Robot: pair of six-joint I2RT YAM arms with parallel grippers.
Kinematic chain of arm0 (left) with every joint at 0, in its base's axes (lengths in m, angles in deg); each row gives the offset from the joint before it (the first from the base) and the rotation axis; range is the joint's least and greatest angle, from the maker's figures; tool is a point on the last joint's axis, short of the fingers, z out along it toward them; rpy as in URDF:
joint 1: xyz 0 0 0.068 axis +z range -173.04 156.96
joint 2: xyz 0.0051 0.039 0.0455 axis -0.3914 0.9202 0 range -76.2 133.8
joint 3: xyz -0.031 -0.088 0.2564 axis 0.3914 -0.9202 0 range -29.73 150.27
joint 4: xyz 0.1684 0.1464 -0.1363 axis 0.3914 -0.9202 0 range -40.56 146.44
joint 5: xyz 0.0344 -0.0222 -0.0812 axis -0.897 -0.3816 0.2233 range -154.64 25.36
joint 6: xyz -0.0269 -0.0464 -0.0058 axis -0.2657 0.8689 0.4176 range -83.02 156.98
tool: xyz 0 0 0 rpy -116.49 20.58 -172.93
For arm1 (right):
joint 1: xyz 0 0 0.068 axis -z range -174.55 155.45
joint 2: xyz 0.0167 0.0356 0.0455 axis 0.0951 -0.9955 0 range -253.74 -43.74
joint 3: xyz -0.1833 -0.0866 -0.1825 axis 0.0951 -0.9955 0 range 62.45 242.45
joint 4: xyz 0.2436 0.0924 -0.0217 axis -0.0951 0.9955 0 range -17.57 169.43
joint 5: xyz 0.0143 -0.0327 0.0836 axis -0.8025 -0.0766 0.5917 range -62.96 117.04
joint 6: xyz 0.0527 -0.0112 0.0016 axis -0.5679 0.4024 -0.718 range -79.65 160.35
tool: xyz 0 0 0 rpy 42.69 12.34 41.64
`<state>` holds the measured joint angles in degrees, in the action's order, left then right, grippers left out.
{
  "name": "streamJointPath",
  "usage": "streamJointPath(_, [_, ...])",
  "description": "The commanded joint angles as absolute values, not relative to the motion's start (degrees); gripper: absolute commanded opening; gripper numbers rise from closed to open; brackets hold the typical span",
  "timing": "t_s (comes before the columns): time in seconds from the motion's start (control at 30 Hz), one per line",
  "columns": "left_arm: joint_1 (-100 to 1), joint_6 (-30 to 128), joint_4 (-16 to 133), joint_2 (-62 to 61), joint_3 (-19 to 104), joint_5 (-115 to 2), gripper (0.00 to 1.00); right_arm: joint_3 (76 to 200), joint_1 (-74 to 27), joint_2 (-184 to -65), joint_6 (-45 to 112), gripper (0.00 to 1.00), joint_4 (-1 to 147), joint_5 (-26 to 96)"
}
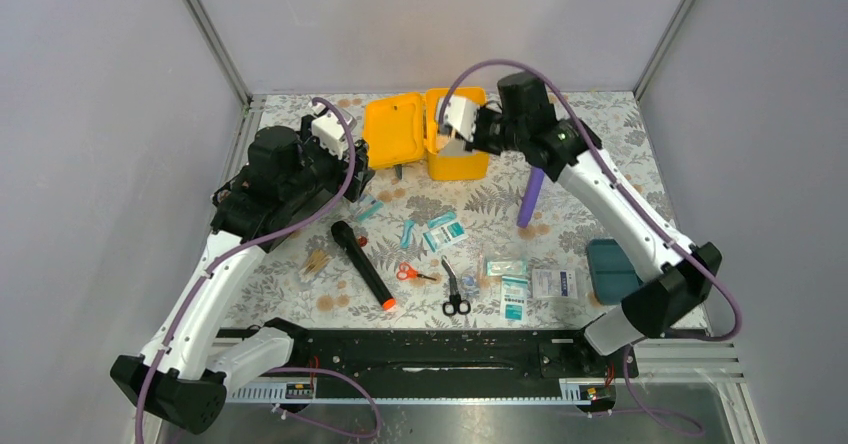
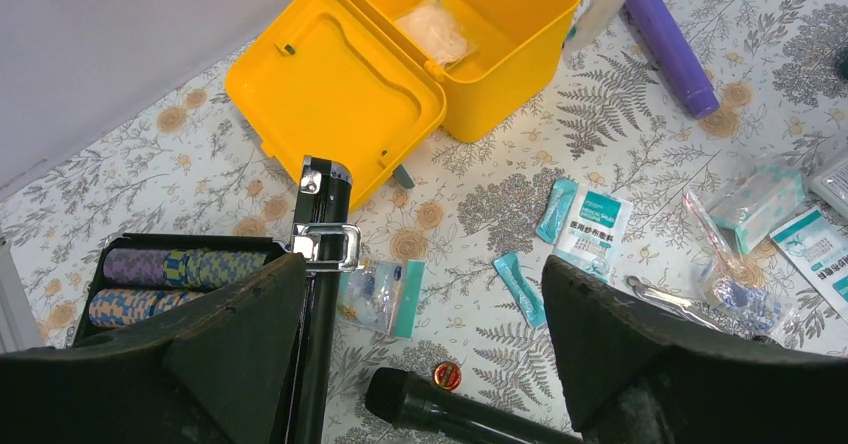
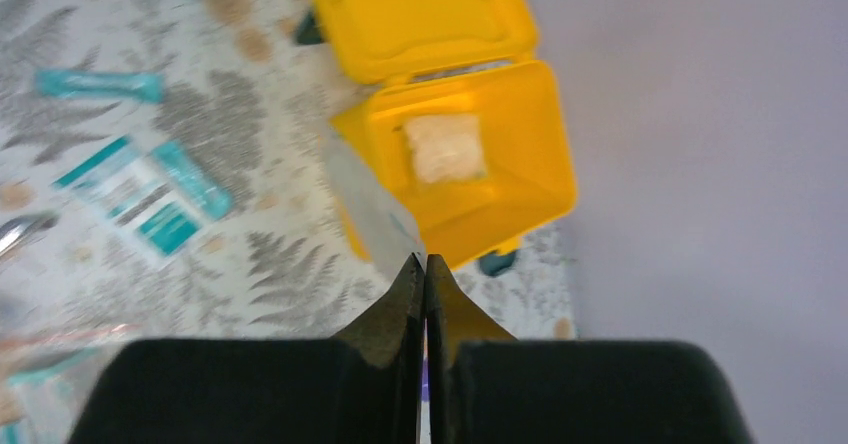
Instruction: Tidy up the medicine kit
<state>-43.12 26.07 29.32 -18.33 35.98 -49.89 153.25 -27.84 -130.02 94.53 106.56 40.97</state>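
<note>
Yellow rectangular plastic medicine kit, far centre: lid open, white pouch inside. My right gripper pinches blurred pale packet; left gripper apart.

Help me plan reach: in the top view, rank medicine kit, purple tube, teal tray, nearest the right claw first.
1. Medicine kit, under the right claw holding a pale packet.
2. Purple tube, to the right.
3. Teal tray, by that arm's base.
</note>
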Motion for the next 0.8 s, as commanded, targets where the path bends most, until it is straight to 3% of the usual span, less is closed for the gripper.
streamJointPath(0.0, [-43.17, 26.69, 32.50, -18.01, 37.14, -51.11, 0.88, 161.36, -25.33, -137.70, 92.57, 0.00, 98.12, 36.97])
streamJointPath(0.3, [-42.48, 25.43, 29.91, -18.59, 37.95, -52.68, 0.88, 170.31, -24.09, -160.10, 95.29, 0.00, 74.35, 25.10])
streamJointPath(0.5, [-42.08, 24.88, 28.35, -19.31, 38.12, -53.31, 0.88, 177.92, -23.74, -171.76, 99.67, 0.00, 68.21, 21.27])
streamJointPath(0.77, [-41.00, 25.09, 28.05, -20.31, 37.27, -53.40, 0.88, 173.13, -22.70, -173.27, 104.81, 0.00, 65.45, 20.26])
